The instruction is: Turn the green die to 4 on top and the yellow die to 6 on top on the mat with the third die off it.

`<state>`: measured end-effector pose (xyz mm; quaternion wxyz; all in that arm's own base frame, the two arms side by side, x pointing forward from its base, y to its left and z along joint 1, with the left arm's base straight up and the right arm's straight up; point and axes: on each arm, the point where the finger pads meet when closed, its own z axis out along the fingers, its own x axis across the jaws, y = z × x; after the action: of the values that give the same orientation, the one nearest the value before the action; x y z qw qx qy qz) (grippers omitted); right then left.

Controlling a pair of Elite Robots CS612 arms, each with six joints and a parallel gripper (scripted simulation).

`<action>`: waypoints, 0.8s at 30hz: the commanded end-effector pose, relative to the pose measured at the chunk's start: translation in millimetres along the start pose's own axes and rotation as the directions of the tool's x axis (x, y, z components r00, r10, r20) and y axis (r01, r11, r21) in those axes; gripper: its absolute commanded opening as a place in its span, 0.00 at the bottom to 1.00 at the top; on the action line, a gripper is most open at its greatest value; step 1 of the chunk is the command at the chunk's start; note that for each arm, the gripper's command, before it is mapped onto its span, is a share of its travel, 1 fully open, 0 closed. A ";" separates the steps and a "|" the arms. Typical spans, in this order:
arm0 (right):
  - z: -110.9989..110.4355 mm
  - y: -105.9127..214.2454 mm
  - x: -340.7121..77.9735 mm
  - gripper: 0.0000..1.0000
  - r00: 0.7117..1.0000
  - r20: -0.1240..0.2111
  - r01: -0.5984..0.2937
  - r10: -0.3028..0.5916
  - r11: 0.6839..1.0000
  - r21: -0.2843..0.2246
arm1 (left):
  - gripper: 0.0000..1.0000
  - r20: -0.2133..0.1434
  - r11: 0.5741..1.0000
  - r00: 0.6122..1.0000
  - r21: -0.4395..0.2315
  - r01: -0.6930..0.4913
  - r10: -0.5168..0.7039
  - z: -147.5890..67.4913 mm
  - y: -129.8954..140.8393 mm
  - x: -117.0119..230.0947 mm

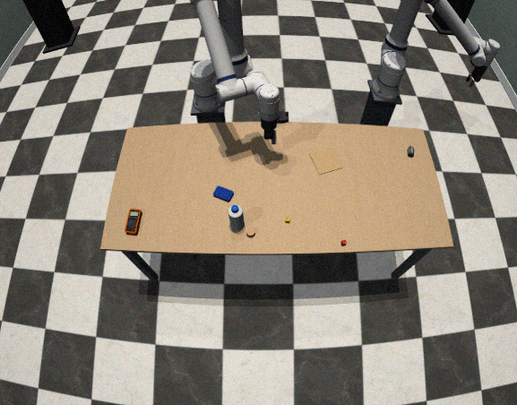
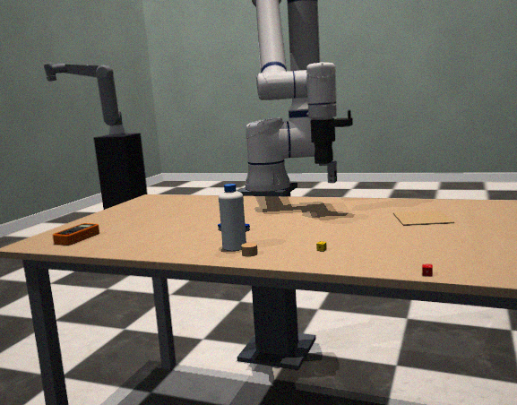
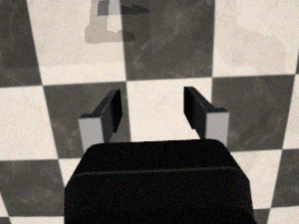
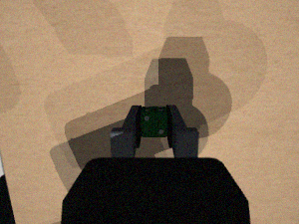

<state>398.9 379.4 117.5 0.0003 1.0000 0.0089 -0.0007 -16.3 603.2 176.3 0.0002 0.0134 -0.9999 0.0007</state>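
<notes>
The right gripper (image 1: 272, 139) (image 2: 331, 178) (image 4: 154, 112) is shut on the green die (image 4: 154, 124), held above the table near its back edge. The die's face toward the wrist camera shows two pale pips; its other faces are hidden. The left gripper (image 1: 470, 80) (image 3: 152, 108) is open and empty over the floor, off the table. The thin tan mat (image 1: 326, 161) (image 2: 423, 219) lies beside the right gripper, farther right in the top and exterior views. The yellow die (image 1: 288, 219) (image 2: 321, 246) and red die (image 1: 343, 243) (image 2: 427, 270) sit on the table off the mat; their pips are too small to read.
A bottle (image 1: 236, 220) (image 2: 232, 221) stands beside a small brown disc (image 1: 251, 233) (image 2: 249, 249). A blue box (image 1: 223, 193) lies behind it. An orange multimeter (image 1: 133, 221) (image 2: 76, 234) lies at the left, a dark mouse-like object (image 1: 410, 151) at the far right.
</notes>
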 end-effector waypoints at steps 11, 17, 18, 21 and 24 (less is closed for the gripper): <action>-7.4 -35.7 13.1 0.40 0.988 -0.002 0.151 -0.151 0.988 0.000 | 1.00 0.000 1.000 1.000 -0.001 0.000 0.000 -0.7 0.5 -0.1; -11.7 -85.4 25.1 0.40 0.939 -0.002 0.345 -0.345 0.939 0.000 | 1.00 0.000 1.000 1.000 -0.001 0.000 0.000 -0.7 0.5 -0.1; -12.1 -92.8 26.5 0.40 0.928 -0.002 0.372 -0.372 0.928 0.000 | 1.00 0.000 1.000 1.000 -0.001 0.000 0.000 -0.7 0.5 -0.1; -13.0 -121.8 30.5 0.40 0.881 -0.002 0.473 -0.473 0.881 0.000 | 1.00 0.000 1.000 1.000 -0.001 0.000 0.000 -0.7 0.5 -0.1; -13.0 -145.3 32.6 0.40 0.836 -0.002 0.548 -0.548 0.836 0.000 | 1.00 0.000 1.000 1.000 -0.001 0.000 0.000 -0.7 0.5 -0.1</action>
<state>423.9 495.8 129.7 -0.0003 0.9700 0.2431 0.0008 -16.3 603.2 176.3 0.0002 0.0134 -0.9999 0.0007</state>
